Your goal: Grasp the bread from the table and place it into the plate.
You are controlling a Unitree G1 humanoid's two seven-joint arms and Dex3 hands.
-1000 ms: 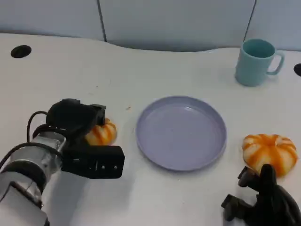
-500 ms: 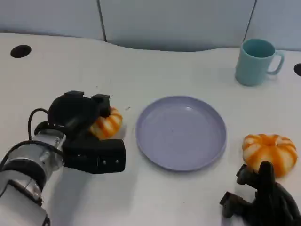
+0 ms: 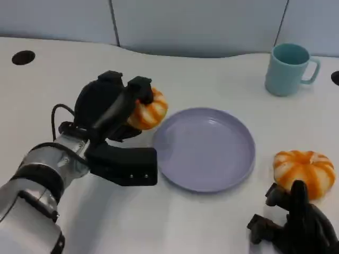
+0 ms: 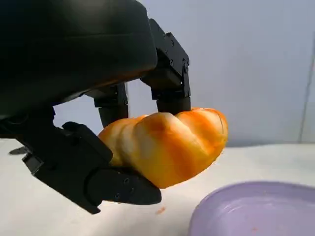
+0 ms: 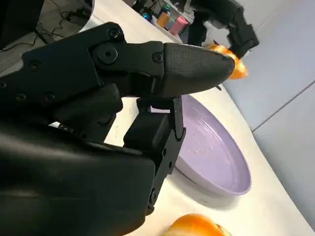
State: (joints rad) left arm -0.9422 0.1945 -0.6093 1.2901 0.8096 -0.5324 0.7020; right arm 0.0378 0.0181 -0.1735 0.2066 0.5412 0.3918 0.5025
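My left hand (image 3: 114, 108) holds an orange-and-white striped bread (image 3: 149, 110) lifted off the table, just left of the lilac plate (image 3: 204, 148). Up close, the left wrist view has the bread (image 4: 167, 145) pinched between black fingers (image 4: 170, 78), with the plate rim (image 4: 251, 206) below it. A second striped bread (image 3: 304, 171) lies on the table right of the plate. My right hand (image 3: 294, 225) rests low at the front right, near that second bread, holding nothing, fingers closed. The right wrist view takes in the plate (image 5: 216, 157), the second bread (image 5: 197, 227) and the far left hand with its bread (image 5: 231, 61).
A teal mug (image 3: 288, 69) stands at the back right. Black round holes sit in the tabletop at the far left (image 3: 23, 57) and far right edge (image 3: 335, 78). The table's curved back edge meets a grey wall.
My left hand has lifted the bread off the table and carried it up and right, toward the plate's left rim. The right hand has barely moved.
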